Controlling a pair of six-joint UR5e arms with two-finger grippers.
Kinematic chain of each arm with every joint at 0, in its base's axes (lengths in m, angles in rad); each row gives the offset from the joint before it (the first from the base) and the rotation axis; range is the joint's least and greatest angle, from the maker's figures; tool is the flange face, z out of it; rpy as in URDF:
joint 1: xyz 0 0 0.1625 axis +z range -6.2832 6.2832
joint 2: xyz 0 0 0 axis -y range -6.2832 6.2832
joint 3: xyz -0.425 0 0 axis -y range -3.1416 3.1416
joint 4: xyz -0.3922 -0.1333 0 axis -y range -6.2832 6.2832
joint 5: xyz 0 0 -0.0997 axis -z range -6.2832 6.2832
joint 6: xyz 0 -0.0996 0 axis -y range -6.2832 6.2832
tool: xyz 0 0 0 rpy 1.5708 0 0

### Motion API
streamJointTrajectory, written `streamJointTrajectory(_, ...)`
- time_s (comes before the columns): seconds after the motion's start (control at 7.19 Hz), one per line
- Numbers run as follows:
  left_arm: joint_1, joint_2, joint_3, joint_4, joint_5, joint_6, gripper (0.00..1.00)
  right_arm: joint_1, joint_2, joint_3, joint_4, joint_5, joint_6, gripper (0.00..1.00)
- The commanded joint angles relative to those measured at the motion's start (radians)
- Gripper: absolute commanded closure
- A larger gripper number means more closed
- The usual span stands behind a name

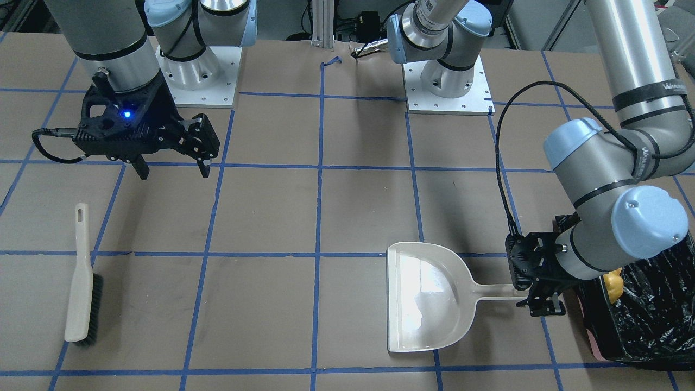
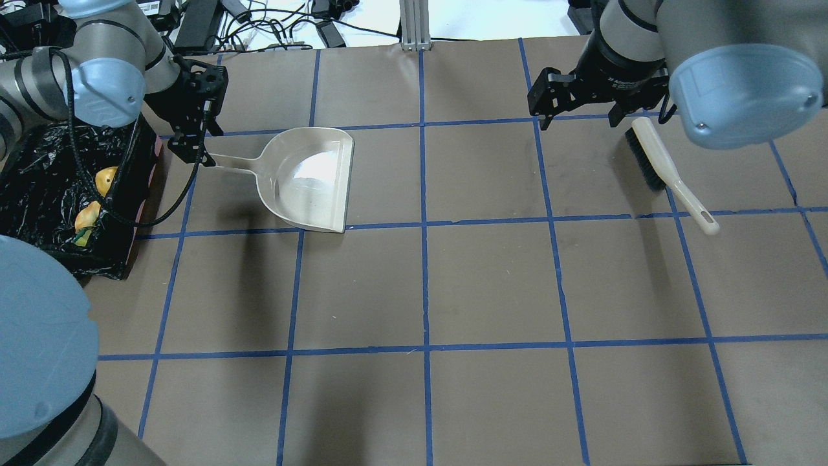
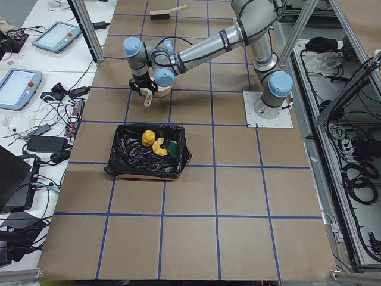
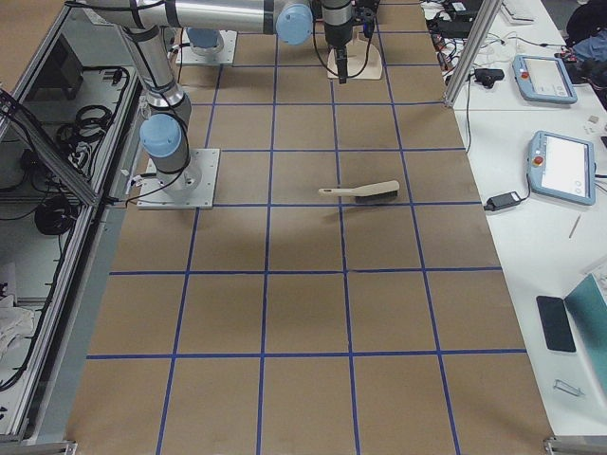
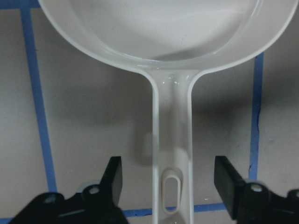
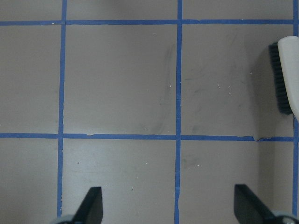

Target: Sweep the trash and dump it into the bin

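The bin (image 2: 39, 162), lined with black plastic, stands at the table's left end; it also shows in the front view (image 1: 651, 315) and the left view (image 3: 140, 158). Yellow and golden trash pieces (image 2: 97, 194) lie inside it (image 3: 153, 142); I cannot make out the pale slice. The beige dustpan (image 2: 310, 178) lies flat and empty beside the bin (image 1: 429, 296). My left gripper (image 5: 169, 168) is open, its fingers on either side of the dustpan handle (image 5: 170, 121), not touching it (image 2: 194, 149). My right gripper (image 6: 169, 193) is open and empty above the table (image 2: 580, 122).
A beige hand brush (image 2: 666, 171) with black bristles lies flat on the table by my right gripper, its edge in the right wrist view (image 6: 286, 70) and in the front view (image 1: 81, 282). Blue tape lines grid the brown table.
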Motion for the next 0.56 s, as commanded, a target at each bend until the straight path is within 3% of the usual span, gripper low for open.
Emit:
streamJointTrajectory(0.0, -0.026, 0.094, 0.009, -0.088, -0.010, -0.127, 0.26, 0.000, 0.000, 0.000, -0.001, 0.000, 0.000, 0.00)
streamJointTrajectory(0.42, -0.117, 0.240, 0.005, -0.238, 0.002, -0.559, 0.26, 0.000, 0.000, 0.002, 0.001, 0.000, 0.002, 0.00)
